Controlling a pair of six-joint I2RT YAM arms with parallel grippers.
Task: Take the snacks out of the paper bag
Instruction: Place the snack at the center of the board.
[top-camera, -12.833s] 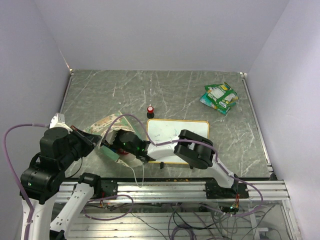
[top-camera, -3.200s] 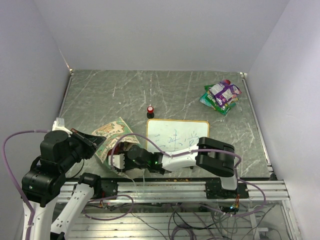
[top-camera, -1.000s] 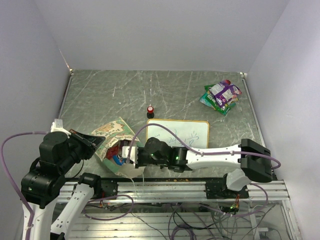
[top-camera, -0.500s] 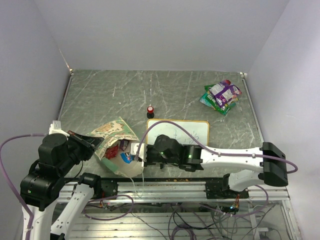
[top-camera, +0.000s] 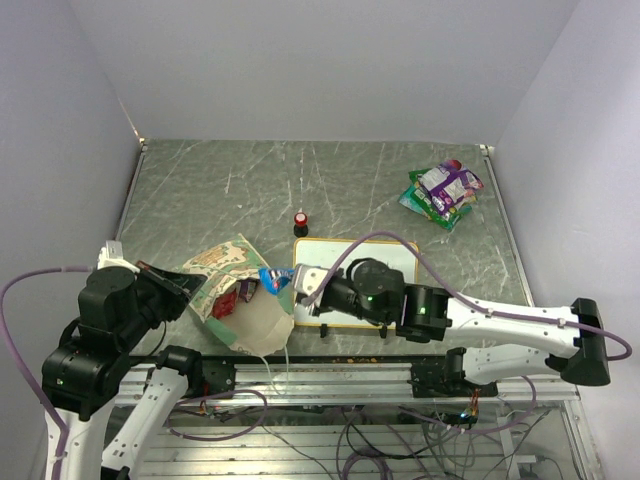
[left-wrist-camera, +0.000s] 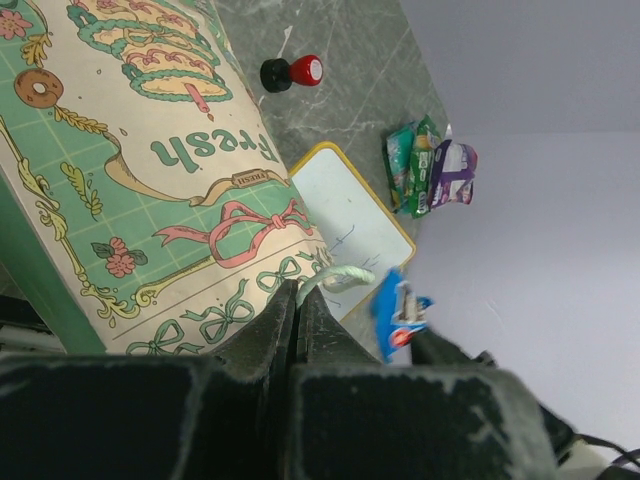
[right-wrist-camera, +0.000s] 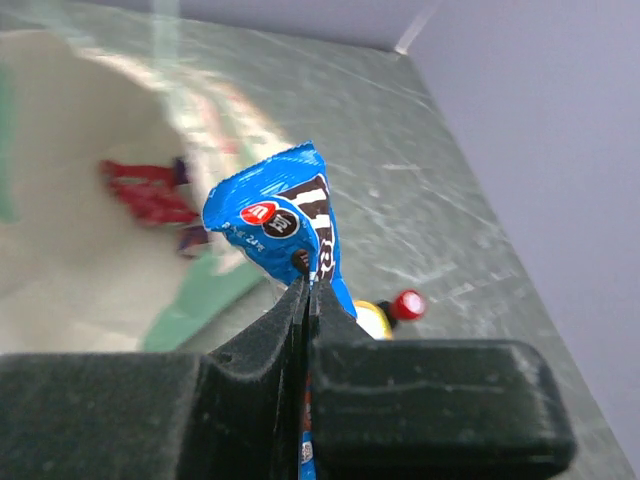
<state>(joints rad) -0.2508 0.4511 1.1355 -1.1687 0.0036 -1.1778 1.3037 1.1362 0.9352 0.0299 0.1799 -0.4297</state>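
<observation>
Nearest, the left hand (left-wrist-camera: 296, 300) is pinched tight on the cord handle of the paper bag (top-camera: 228, 262), whose mouth faces right. Just outside that mouth the right hand (right-wrist-camera: 305, 292) is clamped on a blue packet (right-wrist-camera: 282, 212), standing upright. The snack pile (top-camera: 441, 192) lies far back to its right, beyond the whiteboard (top-camera: 392, 256).

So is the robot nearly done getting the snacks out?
Partly. Done: a pile of green and purple packets lies at the far right corner of the table. In hand: the right gripper pinches a blue packet just outside the paper bag, which the left gripper holds. To go: at least one red packet shows inside the bag.
</observation>
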